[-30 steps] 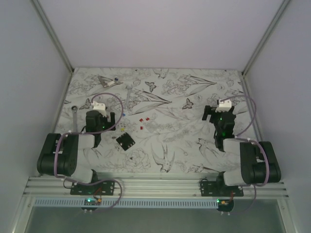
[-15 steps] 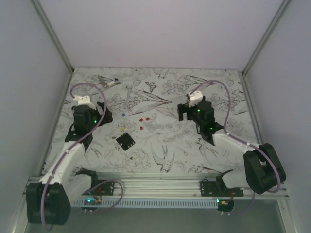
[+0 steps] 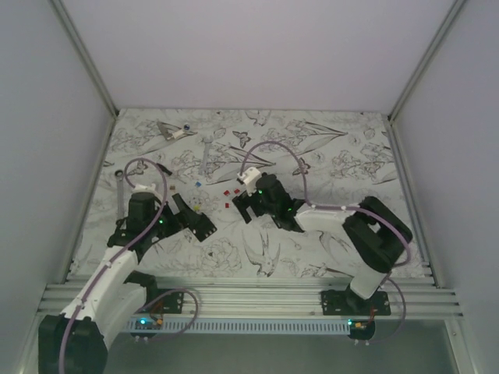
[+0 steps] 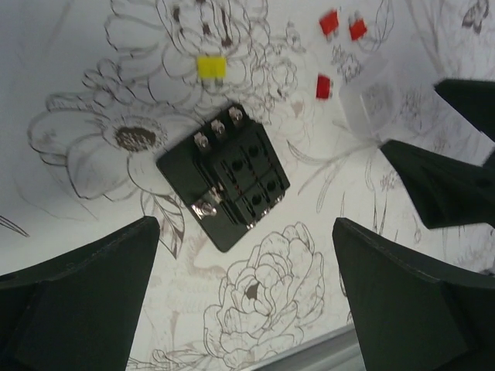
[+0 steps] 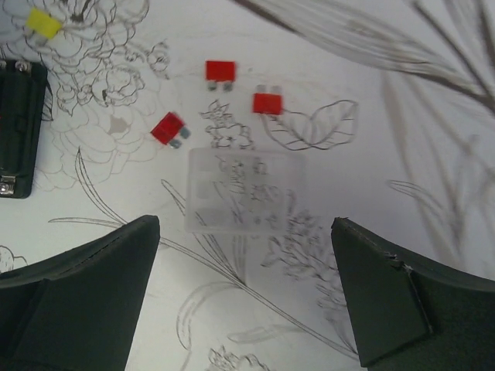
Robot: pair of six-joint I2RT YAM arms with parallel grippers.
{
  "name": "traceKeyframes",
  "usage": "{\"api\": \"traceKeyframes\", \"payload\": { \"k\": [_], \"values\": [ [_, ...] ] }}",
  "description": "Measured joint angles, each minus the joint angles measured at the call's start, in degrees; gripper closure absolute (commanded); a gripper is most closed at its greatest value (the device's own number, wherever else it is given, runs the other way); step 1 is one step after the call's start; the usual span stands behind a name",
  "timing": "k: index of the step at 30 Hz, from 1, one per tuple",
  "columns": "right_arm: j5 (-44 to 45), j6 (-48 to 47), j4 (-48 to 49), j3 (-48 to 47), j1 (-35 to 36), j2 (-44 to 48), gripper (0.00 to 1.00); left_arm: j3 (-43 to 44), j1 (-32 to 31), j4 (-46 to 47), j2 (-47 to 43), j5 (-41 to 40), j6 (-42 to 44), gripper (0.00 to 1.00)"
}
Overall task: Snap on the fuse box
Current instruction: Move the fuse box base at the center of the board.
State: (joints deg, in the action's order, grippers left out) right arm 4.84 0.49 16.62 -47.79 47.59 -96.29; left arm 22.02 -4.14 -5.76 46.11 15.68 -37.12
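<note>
The fuse box [image 4: 224, 176] is a flat black square block lying turned at an angle on the flower-patterned table; it also shows in the top view [image 3: 206, 228] and at the left edge of the right wrist view [image 5: 17, 131]. My left gripper [image 4: 246, 251] hovers open just short of it, with nothing between the fingers [image 4: 93, 286]. In the top view the left gripper [image 3: 187, 215] sits right beside the box. My right gripper [image 5: 246, 247] is open over a clear plastic cover [image 5: 246, 191] and holds nothing. From above, the right gripper [image 3: 249, 209] is right of the box.
Three red fuses [image 5: 220, 71] and a yellow fuse [image 5: 43, 23] lie loose near the clear cover [image 4: 371, 104]. Metal wrenches [image 3: 206, 152] lie farther back and at the left [image 3: 119, 183]. The right arm's fingers [image 4: 441, 185] reach into the left wrist view. Walls enclose the table.
Both arms have swung in toward the table's middle, the right one coming lower and the left one rising. The left gripper has come to the fuse box; the right gripper has moved left over the clear cover. Both stayed open.
</note>
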Motion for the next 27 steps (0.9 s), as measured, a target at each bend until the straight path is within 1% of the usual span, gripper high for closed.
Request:
{"api": "traceKeyframes", "payload": {
  "k": [6,9,13,17,20,24,27],
  "values": [
    [1.09,0.39,-1.03,-4.09,1.46,-7.87,0.0,-0.87,-4.68,-0.48,1.16,-0.2,-1.49,0.0],
    [3.78,0.61,-1.88,-5.99,1.4,-9.9,0.0,-0.81,-6.95,-0.48,2.64,-0.9,-1.7,0.0],
    [6.69,2.36,-2.1,-6.08,0.11,-10.23,0.0,0.52,-10.01,-0.59,6.08,-2.38,-1.62,0.0],
    [9.46,5.92,-1.95,-4.0,-3.58,-8.92,0.0,4.02,-12.44,-0.61,10.86,-3.96,-0.98,0.0],
    [11.69,8.22,-1.36,-0.61,-6.25,-6.19,0.0,6.93,-13.97,-0.44,15.41,-5.38,0.0,0.0],
    [12.68,9.55,1.18,4.61,-6.58,-1.09,0.0,10.75,-16.57,-0.31,22.56,-7.04,2.19,0.0],
    [12.76,9.64,2.71,6.54,-6.54,1.75,0.0,13.77,-18.71,-0.22,28.5,-7.72,3.69,0.0]
  ]
}}
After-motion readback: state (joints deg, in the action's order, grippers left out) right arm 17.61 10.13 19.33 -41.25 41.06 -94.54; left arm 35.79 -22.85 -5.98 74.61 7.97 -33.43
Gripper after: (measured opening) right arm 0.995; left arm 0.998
